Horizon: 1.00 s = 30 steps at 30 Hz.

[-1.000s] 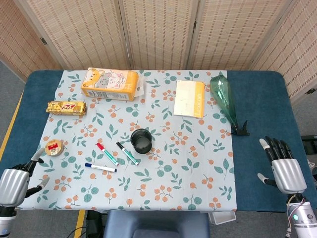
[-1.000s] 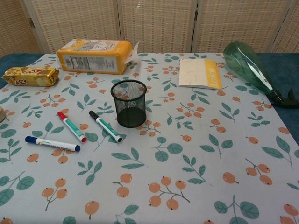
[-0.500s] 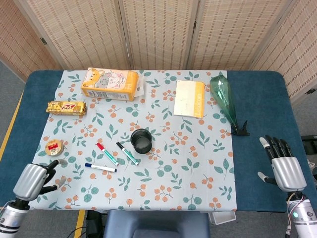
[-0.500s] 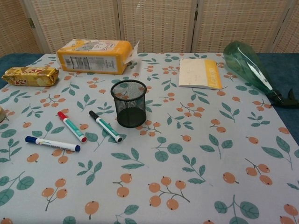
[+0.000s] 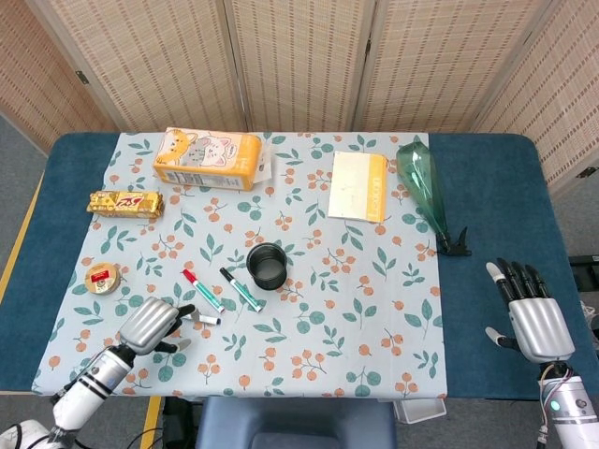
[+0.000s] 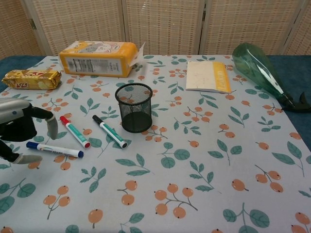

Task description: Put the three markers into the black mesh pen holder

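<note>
Hanging over the blue marker (image 6: 54, 150), the left robot hand (image 6: 19, 128) hides part of it from above, fingers apart and holding nothing. The right robot hand (image 5: 535, 318) is spread wide too. The red marker (image 6: 74, 131) and black marker (image 6: 110, 131) lie beside the black mesh pen holder (image 6: 134, 107) on the counter's leafy cloth (image 6: 204, 165), with woven screens (image 5: 299, 61) behind
</note>
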### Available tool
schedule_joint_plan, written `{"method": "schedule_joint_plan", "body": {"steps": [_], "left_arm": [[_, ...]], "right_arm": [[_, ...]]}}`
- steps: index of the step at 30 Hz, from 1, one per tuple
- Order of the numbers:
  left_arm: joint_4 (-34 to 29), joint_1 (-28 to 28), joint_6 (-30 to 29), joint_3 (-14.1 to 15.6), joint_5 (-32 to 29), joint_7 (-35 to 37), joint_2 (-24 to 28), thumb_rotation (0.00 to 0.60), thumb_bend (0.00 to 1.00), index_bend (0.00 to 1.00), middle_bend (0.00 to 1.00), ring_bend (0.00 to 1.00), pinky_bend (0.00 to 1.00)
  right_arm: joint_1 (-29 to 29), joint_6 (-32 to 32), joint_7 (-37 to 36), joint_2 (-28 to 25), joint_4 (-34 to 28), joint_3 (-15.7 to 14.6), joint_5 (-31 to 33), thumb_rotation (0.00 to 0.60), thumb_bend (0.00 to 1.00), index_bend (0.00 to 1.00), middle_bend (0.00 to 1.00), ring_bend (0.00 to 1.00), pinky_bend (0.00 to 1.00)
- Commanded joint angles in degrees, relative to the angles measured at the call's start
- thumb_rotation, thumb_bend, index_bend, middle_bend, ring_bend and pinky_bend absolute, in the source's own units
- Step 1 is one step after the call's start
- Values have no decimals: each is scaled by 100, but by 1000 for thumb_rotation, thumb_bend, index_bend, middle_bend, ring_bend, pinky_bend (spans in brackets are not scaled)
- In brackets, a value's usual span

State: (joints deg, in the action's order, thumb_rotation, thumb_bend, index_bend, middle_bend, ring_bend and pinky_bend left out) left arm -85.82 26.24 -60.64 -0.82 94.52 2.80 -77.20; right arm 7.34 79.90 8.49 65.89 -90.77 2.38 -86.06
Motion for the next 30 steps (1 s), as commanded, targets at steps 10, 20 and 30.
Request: {"method": "schedule_joint_plan", "body": {"steps": [10, 20, 30], "left_arm": [[503, 494, 465, -143, -376, 93, -249, 600, 266, 484, 1000, 966, 983], [909, 542, 493, 6, -482, 267, -442, 600, 302, 491, 1000, 966, 983], [1380, 641, 535, 115, -484, 464, -687, 600, 335, 517, 1000, 966, 983]], "right_arm": [[39, -75, -133, -57, 35, -7, 19, 600, 108, 3, 0, 1, 0], [55, -78, -161, -63, 24, -55, -68, 600, 108, 3, 0, 0, 0], [30, -28, -205, -86, 14, -96, -128, 600, 108, 3, 0, 1, 0]]}}
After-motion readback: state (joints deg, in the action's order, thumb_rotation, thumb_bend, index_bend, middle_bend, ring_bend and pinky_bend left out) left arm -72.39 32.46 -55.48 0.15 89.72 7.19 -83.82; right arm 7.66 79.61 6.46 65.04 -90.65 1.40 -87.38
